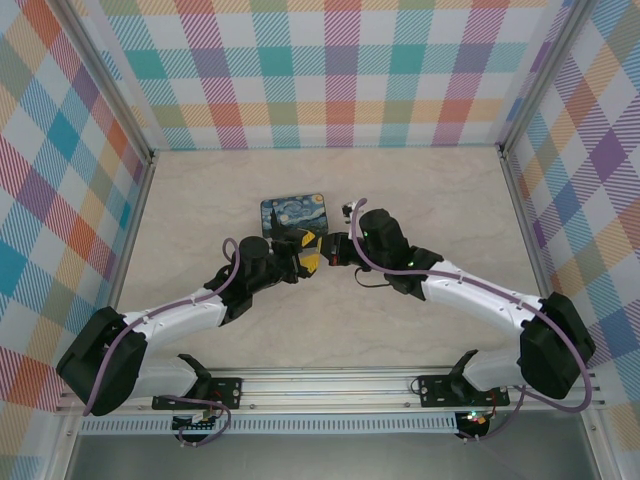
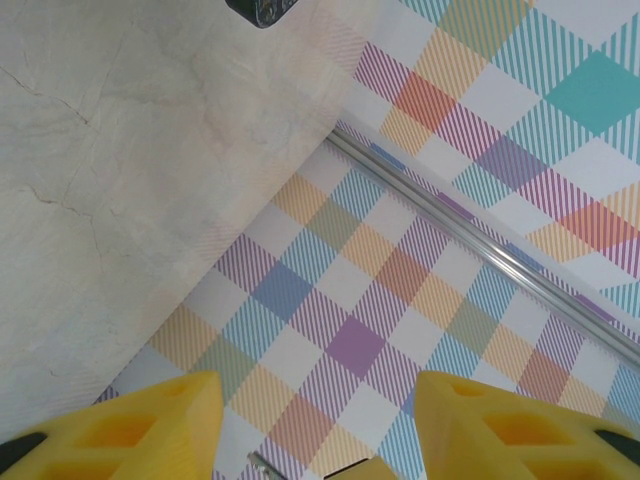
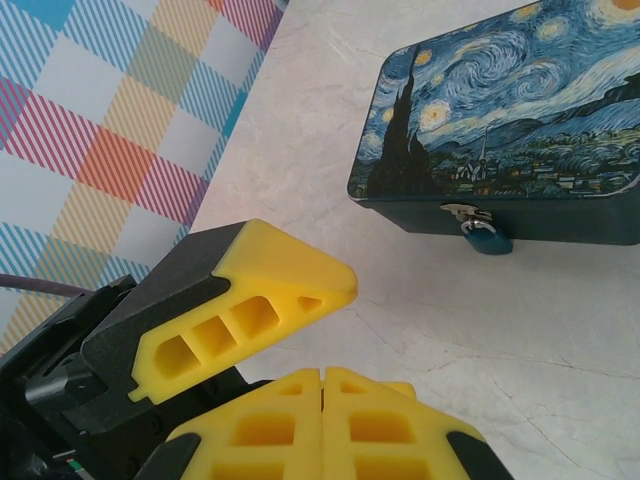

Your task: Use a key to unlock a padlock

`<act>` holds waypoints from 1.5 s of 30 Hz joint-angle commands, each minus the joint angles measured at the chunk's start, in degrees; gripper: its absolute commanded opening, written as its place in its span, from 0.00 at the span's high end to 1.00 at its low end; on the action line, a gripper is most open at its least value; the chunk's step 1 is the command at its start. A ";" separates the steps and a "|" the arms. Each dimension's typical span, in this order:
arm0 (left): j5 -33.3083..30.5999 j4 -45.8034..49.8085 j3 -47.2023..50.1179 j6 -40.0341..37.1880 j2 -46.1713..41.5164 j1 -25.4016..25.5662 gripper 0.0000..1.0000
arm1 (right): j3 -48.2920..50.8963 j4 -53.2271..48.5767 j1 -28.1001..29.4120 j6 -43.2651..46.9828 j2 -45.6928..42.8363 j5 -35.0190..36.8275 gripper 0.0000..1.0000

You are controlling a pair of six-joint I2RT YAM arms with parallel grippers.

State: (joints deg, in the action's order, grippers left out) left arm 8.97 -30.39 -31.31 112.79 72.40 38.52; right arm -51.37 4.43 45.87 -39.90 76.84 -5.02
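**Squaring up short of a locked tin**

Shows the right claw [image 3: 322, 385] pinched fully shut, probably to clamp the key, yet reveals no key between the pads. Shows the left claw [image 2: 315, 400] about half open and empty, just beside the right one, seemingly poised to steady or take over. Finds the padlock [image 3: 487, 238] hanging from the hasp on the tin [image 3: 500, 120], ahead of the right claw and apart from it, on the worktop [image 3: 450, 330]. Crops a thin silver sliver [image 2: 262, 463] between the left fingers; cannot tell what.
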 commanded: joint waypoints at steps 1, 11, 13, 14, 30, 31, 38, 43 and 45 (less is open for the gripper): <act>0.84 -1.16 -0.93 2.06 0.18 0.68 0.46 | -1.44 2.68 0.76 -0.55 1.58 -1.02 1.00; 0.98 -0.84 -1.01 1.97 0.41 0.76 0.50 | -2.52 2.78 1.73 -1.08 2.73 -1.34 1.00; 0.89 -0.85 -0.88 1.95 0.38 0.76 0.51 | -2.16 2.11 1.77 -0.90 2.12 -0.73 1.00; 0.87 -0.89 -0.86 2.04 0.42 0.76 0.51 | -2.02 1.73 1.78 -0.84 1.71 -0.39 1.00; 0.25 -1.11 -0.51 2.04 0.54 0.76 0.71 | 0.09 -1.17 1.78 -0.18 -1.26 1.29 1.00; 0.26 -1.11 -0.58 2.04 0.41 0.70 0.71 | 0.13 -1.15 1.77 -0.18 -1.19 1.20 1.00; 0.21 -1.25 -0.42 1.98 0.29 0.76 0.76 | -0.13 -0.68 1.77 -0.49 -0.23 0.47 1.00; 0.11 -1.47 -0.33 1.91 0.31 0.76 0.99 | 0.20 -0.74 1.77 -0.61 -0.44 0.62 1.00; 0.07 -1.11 -0.42 1.69 0.22 0.72 1.00 | 0.47 -0.81 1.77 -0.71 -0.90 0.93 1.00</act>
State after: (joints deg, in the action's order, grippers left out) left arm 9.13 -30.37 -31.33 112.79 72.71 38.57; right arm -51.42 2.96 47.31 -40.29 76.42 -4.14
